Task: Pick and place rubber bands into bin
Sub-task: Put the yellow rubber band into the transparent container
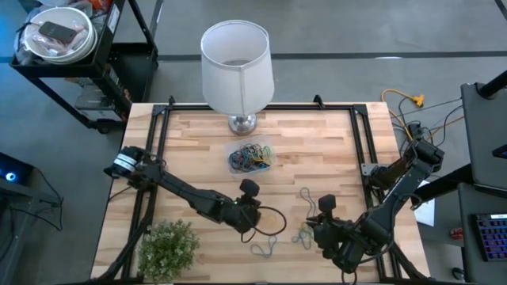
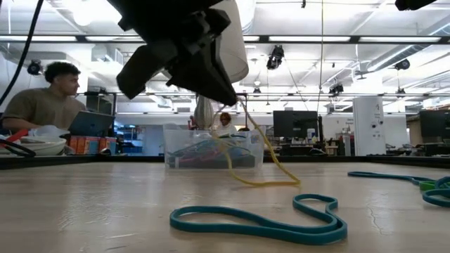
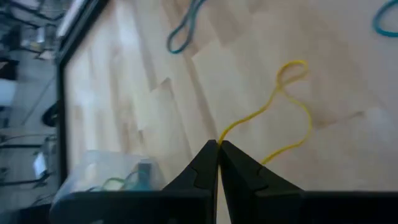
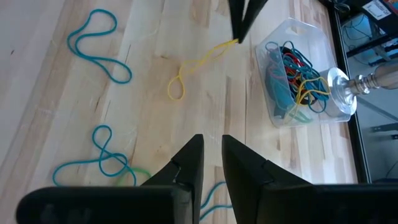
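- While pinching one end of a yellow rubber band [image 3: 287,102], the left gripper [image 3: 218,147] is holding it above the counter [image 1: 317,150], the rest trailing on the wood.
- Beyond that gripper, the bin [image 4: 298,74] is sitting with many coloured bands inside.
- Nearby, the right gripper [image 4: 211,149] is hovering slightly parted and empty, teal bands [image 4: 99,43] lying ahead of it.

Clear bin [image 4: 297,74] holds a tangle of coloured rubber bands [image 4: 295,78]; yellow band [image 4: 193,65] hangs partly lifted just beside it, teal loops [image 4: 99,46] flat farther off.
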